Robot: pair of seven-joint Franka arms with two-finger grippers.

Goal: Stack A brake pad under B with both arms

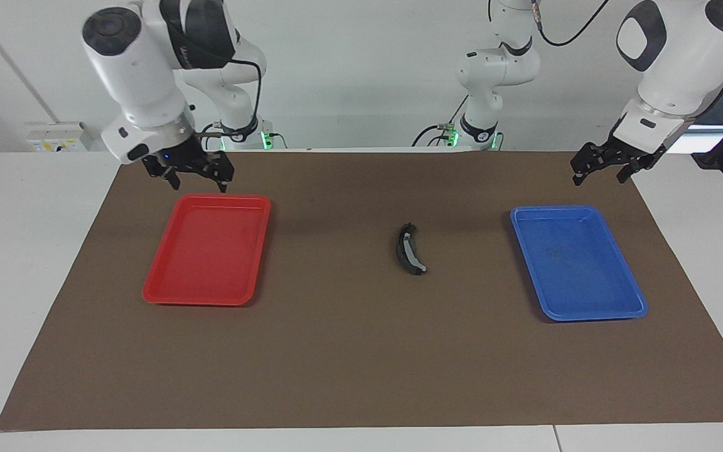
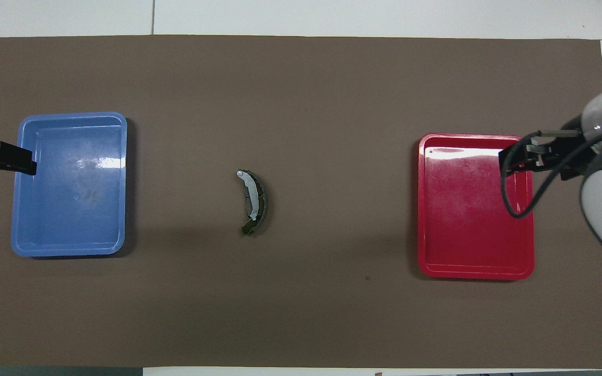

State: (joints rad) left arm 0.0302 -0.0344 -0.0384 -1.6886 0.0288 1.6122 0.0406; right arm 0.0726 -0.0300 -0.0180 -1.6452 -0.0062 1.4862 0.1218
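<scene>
A brown mat (image 1: pixel 361 351) covers a white table, with two white robot arms standing at one long edge. Near the middle of the mat lies a long black crescent brake pad (image 1: pixel 409 249) with a pale grey strip along its face. A darker layer shows along its outer curve in the overhead view; this may be the short plain pad lying beneath it, but that cannot be told for sure, and no separate short pad is visible anywhere.

A red tray (image 1: pixel 167 285) sits toward the right arm's end of the table, a blue tray (image 1: pixel 619 307) toward the left arm's end. Both look empty.

The right gripper (image 1: pixel 197 177) hangs over the red tray's outer edge, its fingers apart. The left gripper (image 1: pixel 606 168) hangs at the blue tray's outer edge, its fingers also apart. Both are well away from the brake pad and hold nothing.

The crescent pad is probably rigid, fairly heavy for its size and hard-surfaced, so it should not bend or break. Its low profile leaves little to grip; pinching across the narrow width near the middle of the curve looks safest, since the tapered ends could slip or pivot.
</scene>
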